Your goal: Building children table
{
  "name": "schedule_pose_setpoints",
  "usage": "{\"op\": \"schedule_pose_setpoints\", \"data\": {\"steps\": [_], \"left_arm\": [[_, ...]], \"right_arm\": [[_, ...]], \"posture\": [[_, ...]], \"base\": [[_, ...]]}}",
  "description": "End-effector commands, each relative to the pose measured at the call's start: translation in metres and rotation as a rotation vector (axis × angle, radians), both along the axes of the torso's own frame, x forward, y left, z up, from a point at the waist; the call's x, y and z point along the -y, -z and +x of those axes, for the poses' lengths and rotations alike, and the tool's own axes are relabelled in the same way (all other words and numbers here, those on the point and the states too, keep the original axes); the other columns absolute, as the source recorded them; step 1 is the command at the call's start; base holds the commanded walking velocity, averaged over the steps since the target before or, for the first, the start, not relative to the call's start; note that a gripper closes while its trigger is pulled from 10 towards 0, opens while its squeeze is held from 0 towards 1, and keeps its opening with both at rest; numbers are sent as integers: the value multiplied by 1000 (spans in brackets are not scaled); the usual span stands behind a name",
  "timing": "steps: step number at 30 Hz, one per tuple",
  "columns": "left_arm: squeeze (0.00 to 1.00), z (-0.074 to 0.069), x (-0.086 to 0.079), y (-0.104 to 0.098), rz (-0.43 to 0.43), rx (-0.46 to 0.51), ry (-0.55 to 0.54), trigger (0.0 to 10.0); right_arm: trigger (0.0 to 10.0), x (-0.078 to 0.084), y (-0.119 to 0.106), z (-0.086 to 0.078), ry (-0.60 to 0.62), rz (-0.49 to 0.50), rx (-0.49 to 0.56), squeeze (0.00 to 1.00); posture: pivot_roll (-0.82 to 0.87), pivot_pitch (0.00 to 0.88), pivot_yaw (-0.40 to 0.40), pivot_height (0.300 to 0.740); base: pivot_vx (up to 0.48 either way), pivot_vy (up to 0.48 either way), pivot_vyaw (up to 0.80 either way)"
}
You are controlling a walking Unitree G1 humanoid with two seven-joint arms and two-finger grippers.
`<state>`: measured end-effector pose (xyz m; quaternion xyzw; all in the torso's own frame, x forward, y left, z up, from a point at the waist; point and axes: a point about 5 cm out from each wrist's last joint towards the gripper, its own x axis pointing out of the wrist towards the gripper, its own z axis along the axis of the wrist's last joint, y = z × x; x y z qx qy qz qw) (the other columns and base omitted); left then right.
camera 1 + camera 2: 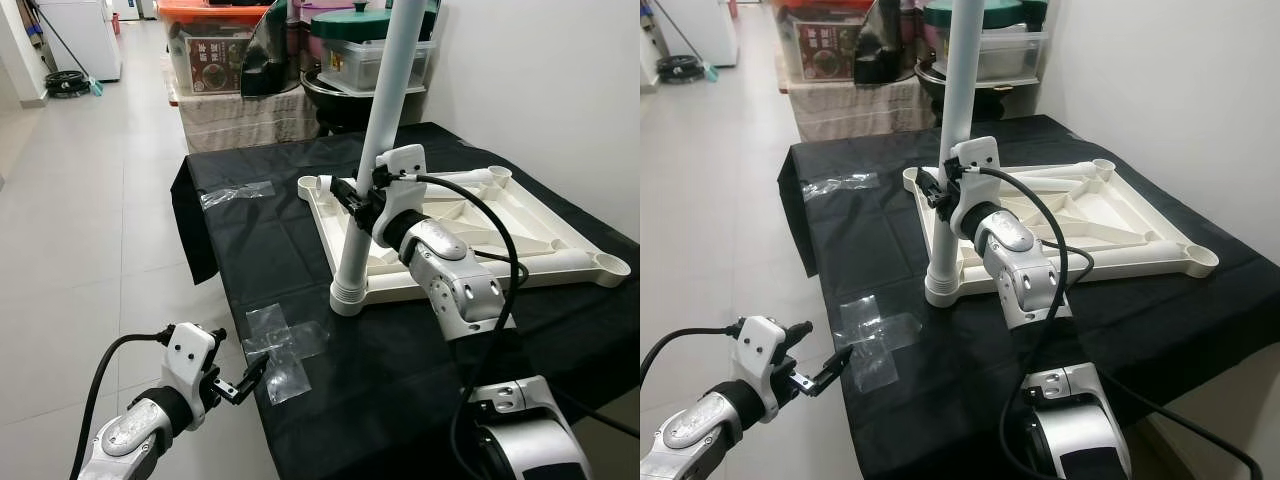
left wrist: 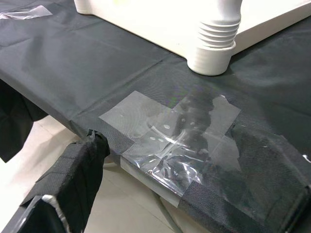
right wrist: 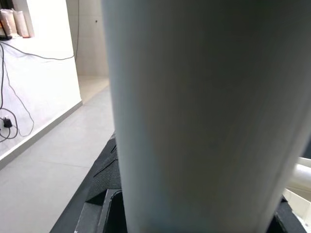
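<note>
The white children's table top (image 1: 520, 262) lies upside down on a table draped in black cloth (image 1: 260, 240). One white leg (image 1: 385, 100) stands upright in the near-left corner socket (image 1: 347, 295). My right gripper (image 1: 352, 200) is shut around this leg a little above the table top, and the leg (image 3: 204, 116) sits close between its fingers in the right wrist view. My left gripper (image 1: 245, 380) hangs open at the black table's near-left edge, level with a patch of clear tape (image 2: 170, 136). Its fingers (image 2: 73, 184) stand wide apart with nothing held.
Three other corner sockets (image 1: 612, 265) of the table top carry no leg. A second tape patch (image 1: 237, 193) lies further back on the cloth. Storage boxes and pots (image 1: 350, 60) crowd the far end. A white wall runs along the right, and tiled floor (image 1: 90, 250) opens on the left.
</note>
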<state>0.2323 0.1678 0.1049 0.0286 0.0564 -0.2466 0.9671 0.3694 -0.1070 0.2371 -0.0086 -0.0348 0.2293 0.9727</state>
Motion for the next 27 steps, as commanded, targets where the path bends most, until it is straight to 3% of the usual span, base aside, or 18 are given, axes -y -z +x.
{"op": "schedule_pose_setpoints", "data": {"steps": [1,23,24,27], "left_arm": [[0,-1,1,4,3,-20,5,10000],[0,1,3,4,-2,-20,12,10000],[0,1,4,4,-3,-20,13,10000],[0,1,4,4,-3,-21,15,10000]], "right_arm": [[10000,13,44,0,52,-40,-196,0],[10000,15,34,3,55,-33,-170,0],[10000,15,33,3,55,-32,-167,98],[10000,15,33,3,55,-29,-165,98]], "posture": [[5,0,-43,740],[-5,0,-37,740],[-5,0,-36,740],[-5,0,-36,740]], "base": [[0,0,0],[0,0,0],[0,0,0],[0,0,0]]}}
